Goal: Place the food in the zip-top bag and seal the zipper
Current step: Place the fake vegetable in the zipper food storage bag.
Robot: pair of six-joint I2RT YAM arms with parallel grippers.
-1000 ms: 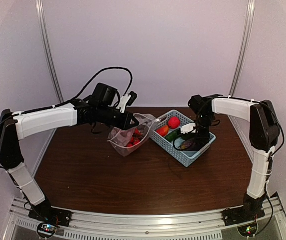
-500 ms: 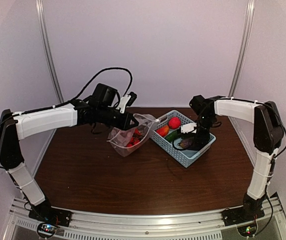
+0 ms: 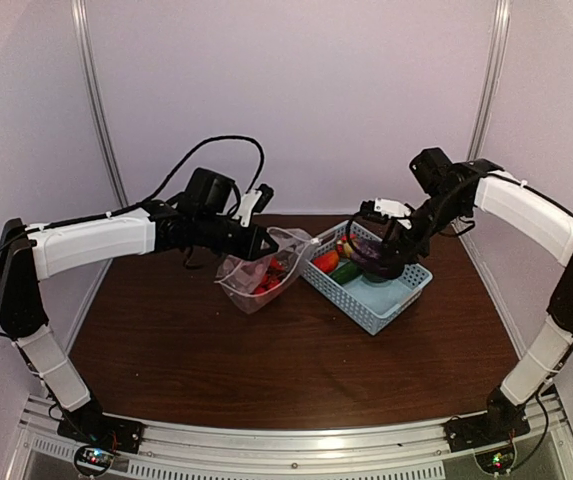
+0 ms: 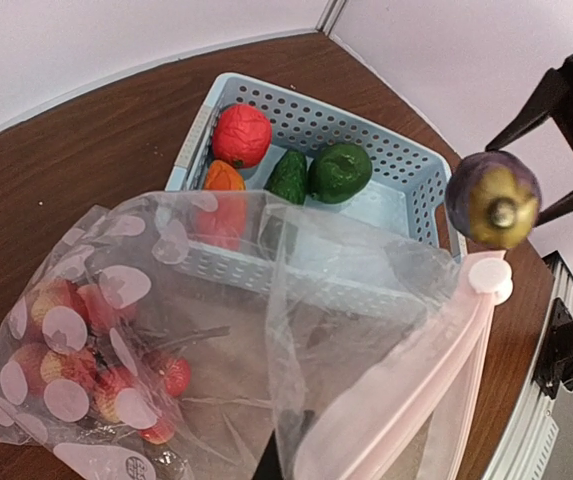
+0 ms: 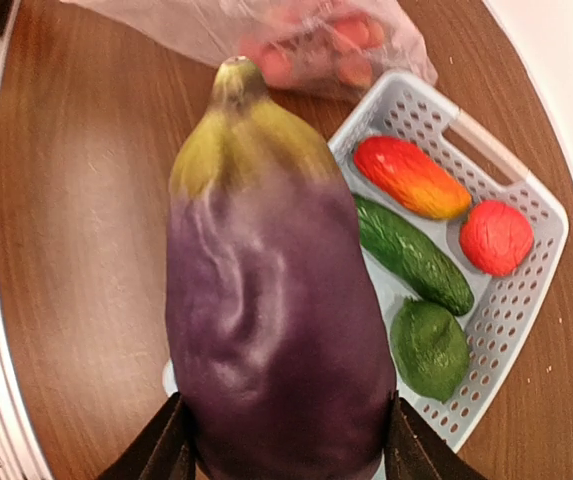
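The dark purple toy eggplant (image 5: 276,300) with the yellow-green stem end is up in the air over the light blue slotted plastic basket (image 5: 536,290). The right gripper (image 5: 281,445) has it by the fat end, with its black fingers spread wide and pressed against both sides.

Down in the basket there's a round red toy tomato (image 5: 496,237), an orange-red pepper-ish piece (image 5: 411,177), a green cucumber (image 5: 411,255) and a lumpy green pepper (image 5: 429,347).

Just beside the basket, on its left, is the clear crinkly plastic bag with pale round spots (image 4: 216,330), mouth gaping toward the basket and a bunch of small red strawberries (image 4: 76,320) piled at the bottom. The pale pink zipper strip (image 4: 416,390) runs along the open mouth edge.

The left gripper (image 3: 261,240) is at the bag's rim holding it up, jaws closed on the plastic as far as I can make out. Everything sits on a dark brown wooden table (image 3: 266,370).
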